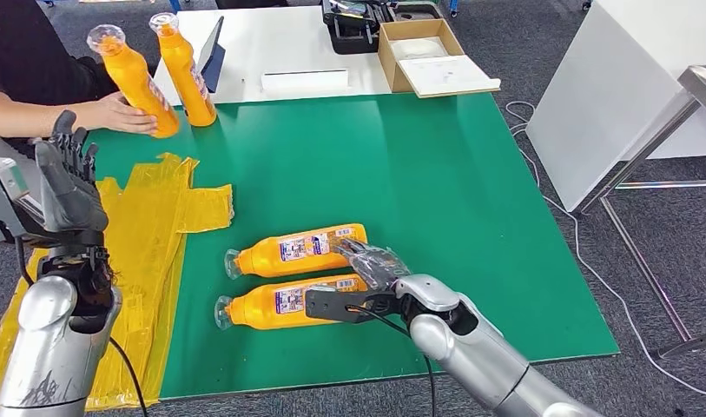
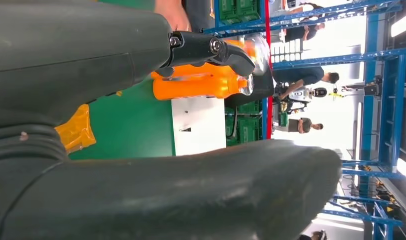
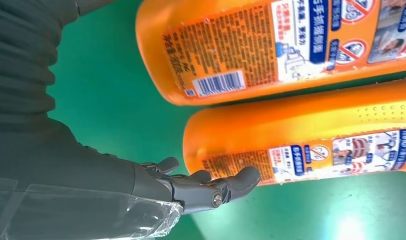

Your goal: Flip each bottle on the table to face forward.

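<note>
Green desk (image 1: 436, 182), crumpled yellow plastic sheet (image 1: 149, 217) on its left part, white table (image 1: 288, 43) behind it with open cardboard box (image 1: 427, 56), black case (image 1: 359, 24) and tablet (image 1: 212, 54), person's hand (image 1: 115, 111) at far left, white cable (image 1: 575, 234) on grey floor (image 1: 670, 226)

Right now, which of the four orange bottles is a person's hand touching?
The upright bottle at the far left corner; a person's hand rests on it.

You're looking at an industrial lab or test hall: blue steel racking (image 2: 370, 50) stacked with green crates (image 2: 240, 10), people (image 2: 305, 80) working in the aisle, grey carpet floor (image 1: 505, 52), and a green-covered worktop (image 1: 375, 165) beside white tables (image 1: 288, 43)
</note>
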Action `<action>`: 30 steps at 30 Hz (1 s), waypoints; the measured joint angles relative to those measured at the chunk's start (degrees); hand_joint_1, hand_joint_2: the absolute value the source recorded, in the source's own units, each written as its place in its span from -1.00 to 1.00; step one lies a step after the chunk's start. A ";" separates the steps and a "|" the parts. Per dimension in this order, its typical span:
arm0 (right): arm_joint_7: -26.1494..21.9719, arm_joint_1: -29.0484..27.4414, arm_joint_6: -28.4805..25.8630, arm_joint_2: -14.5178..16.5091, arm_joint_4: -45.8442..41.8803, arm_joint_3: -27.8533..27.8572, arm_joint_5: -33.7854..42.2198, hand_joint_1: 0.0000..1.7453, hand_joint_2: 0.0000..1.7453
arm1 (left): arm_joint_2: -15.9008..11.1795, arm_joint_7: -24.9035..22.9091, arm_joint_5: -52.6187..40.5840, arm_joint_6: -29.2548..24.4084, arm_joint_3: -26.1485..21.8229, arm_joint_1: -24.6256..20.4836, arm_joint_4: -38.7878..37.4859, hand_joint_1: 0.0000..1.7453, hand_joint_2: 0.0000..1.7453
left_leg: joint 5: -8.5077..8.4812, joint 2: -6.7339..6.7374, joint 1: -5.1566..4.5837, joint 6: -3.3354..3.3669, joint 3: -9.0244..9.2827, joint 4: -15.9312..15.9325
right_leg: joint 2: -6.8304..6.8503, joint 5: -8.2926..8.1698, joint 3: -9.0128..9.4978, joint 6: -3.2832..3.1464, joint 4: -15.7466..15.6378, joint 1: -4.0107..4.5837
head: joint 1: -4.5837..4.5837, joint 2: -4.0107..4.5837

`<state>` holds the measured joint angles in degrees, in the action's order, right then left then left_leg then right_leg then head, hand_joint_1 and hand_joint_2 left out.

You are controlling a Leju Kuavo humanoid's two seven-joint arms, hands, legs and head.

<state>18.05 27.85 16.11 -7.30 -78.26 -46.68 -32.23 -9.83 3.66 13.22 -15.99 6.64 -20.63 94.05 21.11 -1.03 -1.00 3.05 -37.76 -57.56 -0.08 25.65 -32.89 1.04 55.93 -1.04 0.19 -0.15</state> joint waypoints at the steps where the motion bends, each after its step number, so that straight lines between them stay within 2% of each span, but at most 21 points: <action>1: 0.01 0.41 0.17 0.22 0.34 -0.34 0.01 -1.00 1.00 | 0.02 0.05 0.13 -0.04 0.08 -0.12 -0.07 -1.00 -1.00 | 0.00 0.00 0.00 0.00 0.00 0.00 | 0.00 0.00 0.00 0.00 0.00 0.00 | 0.00 0.00; 8: -0.10 2.32 1.87 1.52 1.63 -3.10 0.49 -1.00 1.00 | 0.09 0.56 0.79 -0.56 0.28 -0.58 -0.64 -1.00 -1.00 | -0.01 0.00 0.01 0.00 0.00 0.00 | 0.00 0.00 0.00 0.00 0.01 0.00 | 0.00 0.00; 23: 0.29 2.78 3.72 1.73 1.84 -8.96 1.78 -1.00 1.00 | 0.10 1.28 1.72 -1.31 0.33 -0.60 -1.40 -1.00 -1.00 | 0.00 -0.01 0.00 0.00 -0.01 0.00 | 0.00 0.00 0.00 0.00 0.00 0.00 | -0.01 0.00; 30: 4.25 2.18 5.69 0.15 -0.43 -11.68 -1.18 -1.00 1.00 | -0.10 1.79 2.71 -1.90 -0.31 0.19 -1.42 -1.00 -1.00 | 0.00 -0.01 0.00 0.00 -0.01 0.00 | 0.00 0.00 0.00 0.00 0.00 -0.01 | 0.00 0.00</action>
<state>22.30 30.03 21.80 -7.15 -78.69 -58.36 -33.40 -9.93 5.45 15.93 -17.88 6.33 -20.45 92.63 21.11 -1.04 -1.00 3.05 -37.77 -57.56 -0.08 25.65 -32.90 1.04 55.93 -1.05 0.19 -0.15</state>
